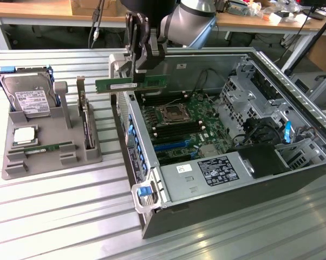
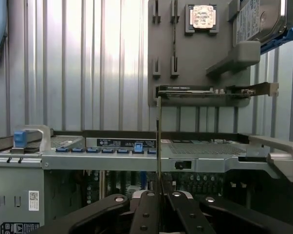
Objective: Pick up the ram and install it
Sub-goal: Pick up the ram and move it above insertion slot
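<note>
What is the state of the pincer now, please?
Pincer: closed, holding the memory stick.

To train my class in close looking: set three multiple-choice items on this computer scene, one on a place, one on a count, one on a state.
1. Where is the memory stick in the pincer?
A in the air over the open computer case's edge; B plugged into the board; C flat on the table.
2. How many memory sticks are in the grey tray?
A none; B one; C three.
3. The pincer is:
A open and empty; B shut on the memory stick; C shut on a hard drive.

1 A: it hangs clear above the case.
2 B: one spare stick stands on edge there.
3 B: the fingers clamp its top edge.
</note>
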Tool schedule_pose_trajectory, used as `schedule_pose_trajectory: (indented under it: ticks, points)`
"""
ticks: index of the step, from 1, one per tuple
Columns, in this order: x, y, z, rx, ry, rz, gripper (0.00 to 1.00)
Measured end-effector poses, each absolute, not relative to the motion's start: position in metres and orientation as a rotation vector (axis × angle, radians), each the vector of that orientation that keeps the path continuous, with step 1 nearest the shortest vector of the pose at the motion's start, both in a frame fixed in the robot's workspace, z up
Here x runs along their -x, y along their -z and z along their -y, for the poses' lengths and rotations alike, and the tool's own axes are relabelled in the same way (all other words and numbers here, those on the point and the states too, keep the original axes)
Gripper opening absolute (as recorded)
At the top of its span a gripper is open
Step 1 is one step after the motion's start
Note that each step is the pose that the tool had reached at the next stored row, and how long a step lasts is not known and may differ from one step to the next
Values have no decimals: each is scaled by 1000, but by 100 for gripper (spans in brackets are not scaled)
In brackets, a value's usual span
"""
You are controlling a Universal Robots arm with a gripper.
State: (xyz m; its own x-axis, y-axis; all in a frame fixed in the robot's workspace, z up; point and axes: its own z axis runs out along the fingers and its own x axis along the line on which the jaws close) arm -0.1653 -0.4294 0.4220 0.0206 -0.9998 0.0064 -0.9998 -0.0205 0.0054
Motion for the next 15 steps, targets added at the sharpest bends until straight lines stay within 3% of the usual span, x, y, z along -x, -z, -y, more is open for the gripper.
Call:
schedule_pose_trajectory:
  ticks: [15]
  points:
    - [134, -422, 429, -2238, -1, 2193, 12]
